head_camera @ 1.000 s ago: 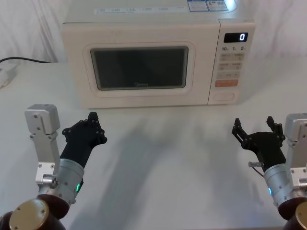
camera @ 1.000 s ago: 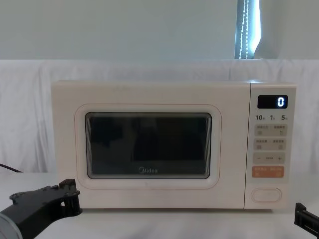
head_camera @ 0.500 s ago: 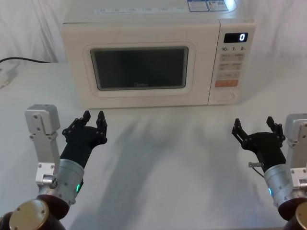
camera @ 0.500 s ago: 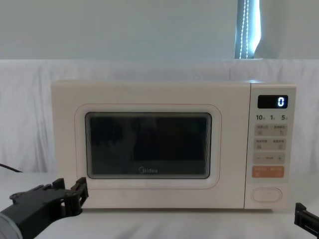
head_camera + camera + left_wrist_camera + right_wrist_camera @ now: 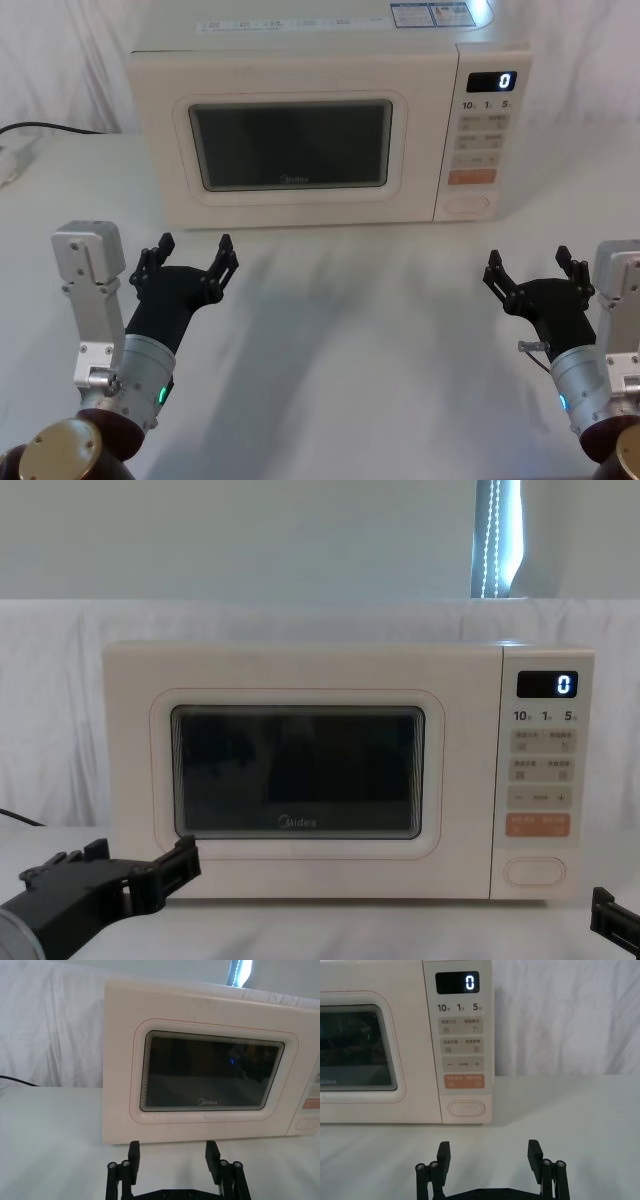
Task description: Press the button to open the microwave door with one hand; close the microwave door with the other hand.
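The microwave door (image 5: 290,145) is shut, at 12 o'clock on the white worktop (image 5: 360,330). The button (image 5: 467,203) sits low on the panel at the door's 3 o'clock. The left gripper (image 5: 190,262) hovers at 8 o'clock, jaws apart. The right gripper (image 5: 531,274) hovers at 4 o'clock, jaws apart, well short of the button.

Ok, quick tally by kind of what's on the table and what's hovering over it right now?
Microwave: 1
Open end effectors: 2, left end effector and right end effector
Cord: 1
Total: 4
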Robot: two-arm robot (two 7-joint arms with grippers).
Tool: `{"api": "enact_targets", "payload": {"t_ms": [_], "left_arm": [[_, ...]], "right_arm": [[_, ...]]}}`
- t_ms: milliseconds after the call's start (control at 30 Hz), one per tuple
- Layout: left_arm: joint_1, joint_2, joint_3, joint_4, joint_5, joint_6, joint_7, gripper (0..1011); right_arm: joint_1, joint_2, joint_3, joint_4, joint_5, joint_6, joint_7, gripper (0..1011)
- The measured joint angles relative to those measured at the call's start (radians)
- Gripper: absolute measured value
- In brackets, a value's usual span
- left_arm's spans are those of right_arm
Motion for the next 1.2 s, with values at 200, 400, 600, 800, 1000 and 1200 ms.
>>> {"api": "enact_targets", "payload": {"t_ms": [200,400,600,800,1000,1200], "left_arm": [[0.000,0.000,0.000,0.000,0.000,0.000,0.000,981],[0.000,0.000,0.000,0.000,0.000,0.000,0.000,1001],[0.000,0.000,0.000,0.000,0.000,0.000,0.000,1001],[0.000,0.000,0.000,0.000,0.000,0.000,0.000,1001],[0.000,0.000,0.000,0.000,0.000,0.000,0.000,1001],[0.000,0.000,0.000,0.000,0.000,0.000,0.000,1001]], "right_arm": [[0.000,0.000,0.000,0.000,0.000,0.000,0.000,1002],[0.000,0.000,0.000,0.000,0.000,0.000,0.000,1002],[0.000,0.000,0.000,0.000,0.000,0.000,0.000,1002],[0.000,0.000,0.000,0.000,0.000,0.000,0.000,1002],[0.000,0.000,0.000,0.000,0.000,0.000,0.000,1002],[0.000,0.000,0.000,0.000,0.000,0.000,0.000,1002]]}}
